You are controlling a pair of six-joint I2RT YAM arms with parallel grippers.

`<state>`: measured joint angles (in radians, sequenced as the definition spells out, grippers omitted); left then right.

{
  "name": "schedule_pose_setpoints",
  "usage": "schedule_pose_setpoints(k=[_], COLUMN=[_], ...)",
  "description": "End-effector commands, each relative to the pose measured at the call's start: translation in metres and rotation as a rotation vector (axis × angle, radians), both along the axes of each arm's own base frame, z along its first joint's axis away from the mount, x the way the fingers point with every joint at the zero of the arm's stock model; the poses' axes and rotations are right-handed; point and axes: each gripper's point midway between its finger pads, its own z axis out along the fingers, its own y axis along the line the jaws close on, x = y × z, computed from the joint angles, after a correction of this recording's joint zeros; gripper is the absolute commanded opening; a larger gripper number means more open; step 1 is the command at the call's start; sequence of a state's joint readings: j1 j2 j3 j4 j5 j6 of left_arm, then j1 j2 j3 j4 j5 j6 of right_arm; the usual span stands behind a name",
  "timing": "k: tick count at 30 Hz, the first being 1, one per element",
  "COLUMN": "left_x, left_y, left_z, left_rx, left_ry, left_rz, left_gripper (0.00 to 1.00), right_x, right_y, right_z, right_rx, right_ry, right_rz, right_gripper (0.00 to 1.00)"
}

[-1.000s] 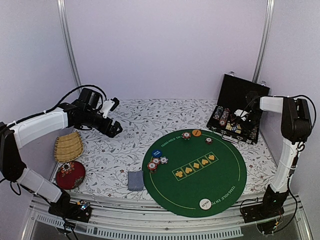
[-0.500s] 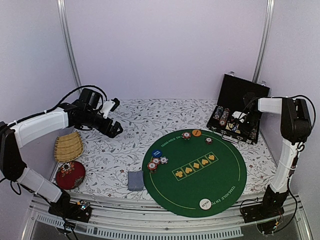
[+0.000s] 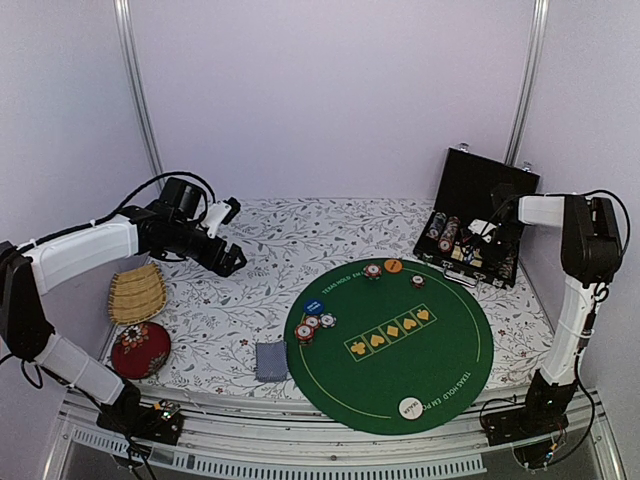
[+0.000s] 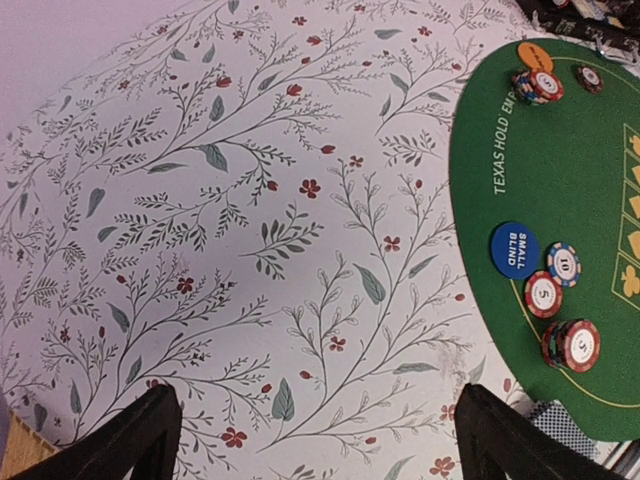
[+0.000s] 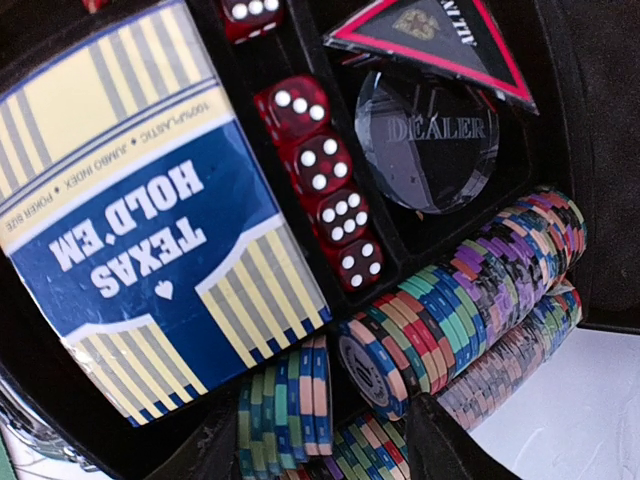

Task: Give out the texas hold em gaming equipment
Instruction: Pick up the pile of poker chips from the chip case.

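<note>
A white dealer disc (image 3: 409, 407) sits at the near edge of the round green mat (image 3: 440, 350). Grey-blue-backed cards (image 3: 270, 360) lie on the floral cloth (image 3: 250, 300) just off the mat's near-left rim. A red cushion (image 3: 140, 349) and a straw basket (image 3: 136, 292) line the worktop's left edge.

Just inside the mat's left rim, a cluster of chips (image 3: 312, 326) rests beside the blue small-blind disc (image 3: 314, 306). The left gripper (image 3: 230, 260) hangs over bare cloth toward the far-left of the worktop. Its fingers (image 4: 130, 440) are spread wide with nothing between them, well apart from those chips.

At the mat's far rim stand a chip stack (image 3: 372, 270), an orange disc (image 3: 393, 266) and a lone chip (image 3: 417, 281).

In the far-right corner, the right gripper (image 5: 322, 425) hovers inside the open black case (image 3: 480, 185). Its fingers are parted on either side of the racked chips (image 5: 470, 290); contact cannot be told. Beyond them lie red dice (image 5: 325, 190), a boxed deck (image 5: 150, 220) and a clear dealer puck (image 5: 428, 140).
</note>
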<state>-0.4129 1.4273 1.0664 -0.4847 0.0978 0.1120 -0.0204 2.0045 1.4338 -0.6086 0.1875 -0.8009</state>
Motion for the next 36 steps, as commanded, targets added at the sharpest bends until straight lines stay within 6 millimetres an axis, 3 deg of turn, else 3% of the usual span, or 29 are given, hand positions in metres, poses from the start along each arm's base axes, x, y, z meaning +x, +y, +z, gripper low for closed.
schedule_pose_setpoints(k=[1,7,12,19,24,36], left_x=[0.001,0.001,0.0,-0.001,-0.001,-0.003], left_y=[0.002,0.001,0.001,-0.001,-0.001,-0.002], left_z=[-0.006,-0.006,-0.005,-0.006,-0.006,-0.007], left_rx=[-0.004,-0.008,-0.009,-0.016,-0.014,-0.024], left_ry=[0.016,0.019,0.018,0.023,0.024,0.035], left_rz=[-0.003,-0.006,-0.009,-0.014,-0.015,-0.02], left_gripper=[0.98,0.98,0.98,0.98,0.98,0.98], right_x=[-0.012,-0.016,-0.033,-0.049,-0.059,-0.06], right_y=[-0.001,0.01,0.022,0.037,0.037,0.053], right_z=[-0.021,-0.026,-0.039,-0.052,-0.064,-0.032], right_rx=[0.023,0.076,0.141,0.213,0.186,0.164], right_ry=[0.068,0.091,0.165,0.247,0.308,0.226], right_rz=[-0.01,0.026,0.034,0.055,0.041,0.117], right_gripper=[0.58,0.48,0.45,0.45,0.52,0.51])
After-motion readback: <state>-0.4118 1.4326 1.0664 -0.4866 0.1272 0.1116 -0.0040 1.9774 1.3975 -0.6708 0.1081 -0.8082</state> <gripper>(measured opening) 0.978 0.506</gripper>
